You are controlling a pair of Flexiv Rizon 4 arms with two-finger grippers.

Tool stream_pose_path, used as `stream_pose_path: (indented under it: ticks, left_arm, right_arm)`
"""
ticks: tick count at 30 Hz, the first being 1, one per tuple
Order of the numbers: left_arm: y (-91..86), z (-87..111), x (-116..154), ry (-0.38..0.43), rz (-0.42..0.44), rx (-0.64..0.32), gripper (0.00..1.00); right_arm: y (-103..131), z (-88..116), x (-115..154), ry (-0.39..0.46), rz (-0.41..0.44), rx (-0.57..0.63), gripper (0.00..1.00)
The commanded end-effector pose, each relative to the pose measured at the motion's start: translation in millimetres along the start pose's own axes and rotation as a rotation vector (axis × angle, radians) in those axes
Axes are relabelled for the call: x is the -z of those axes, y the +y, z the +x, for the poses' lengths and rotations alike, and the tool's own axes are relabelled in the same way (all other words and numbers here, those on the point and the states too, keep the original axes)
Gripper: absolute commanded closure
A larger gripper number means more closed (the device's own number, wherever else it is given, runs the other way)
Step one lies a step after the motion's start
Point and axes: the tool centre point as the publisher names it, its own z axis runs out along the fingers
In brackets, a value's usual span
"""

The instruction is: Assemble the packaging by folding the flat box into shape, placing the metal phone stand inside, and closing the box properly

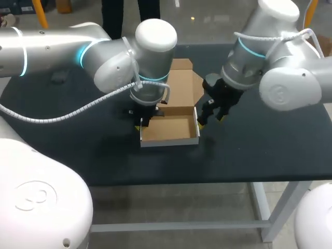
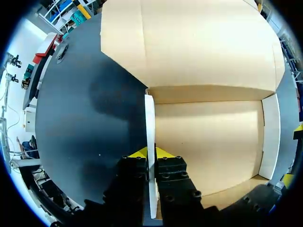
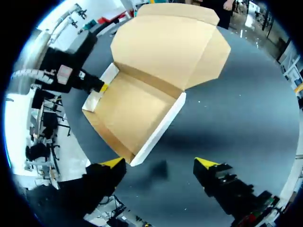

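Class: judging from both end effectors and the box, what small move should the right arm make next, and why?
Probably ease the open right end effector onto the right wall of the box and pinch it: the left end effector clamps the left wall, while the right wall stands unheld.

The table (image 1: 270, 150) has a flat black top. It stands on pale metal legs (image 1: 282, 207) with a bar (image 1: 176, 226) low between them. At the far left a small dark thing (image 1: 58, 78) lies on it; I cannot tell what.

Gripper (image 2: 150, 153) tight on box wall (image 2: 149, 120)
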Motion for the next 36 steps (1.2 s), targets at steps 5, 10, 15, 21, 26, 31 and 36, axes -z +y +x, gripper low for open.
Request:
stream_pose_path:
  ticks: [5,10,15,21,26,31,36]
  left_arm:
    - [0.7,-4.5,2,-0.058,0.003,0.003,1.0]
    - [-0.3,-9.8,4,-0.026,-0.01,-0.002,1.0]
    - [0.5,-13.9,6,0.004,-0.005,-0.013,1.0]
    - [0.7,-18.5,7,0.045,-0.01,-0.033,1.0]
    - [-0.1,-21.9,4,0.077,-0.021,-0.044,1.0]
    - [-0.3,-24.1,3,0.083,-0.027,-0.054,1.0]
    - [0.0,-25.9,1,0.044,-0.024,-0.066,1.0]
  right_arm:
    - [-4,-4,3,0.051,-0.016,0.003,0.0]
    - [-4,-4,3,0.051,-0.016,0.003,0.0]
    - [-8,1,7,0.075,-0.046,0.123,0.0]
    - [-28,5,21,0.124,-0.115,0.434,0.0]
    - [-50,4,34,0.134,-0.188,0.608,0.0]
    - [-69,2,46,0.13,-0.277,0.72,0.0]
    - [-81,2,51,0.119,-0.311,0.779,0.0]
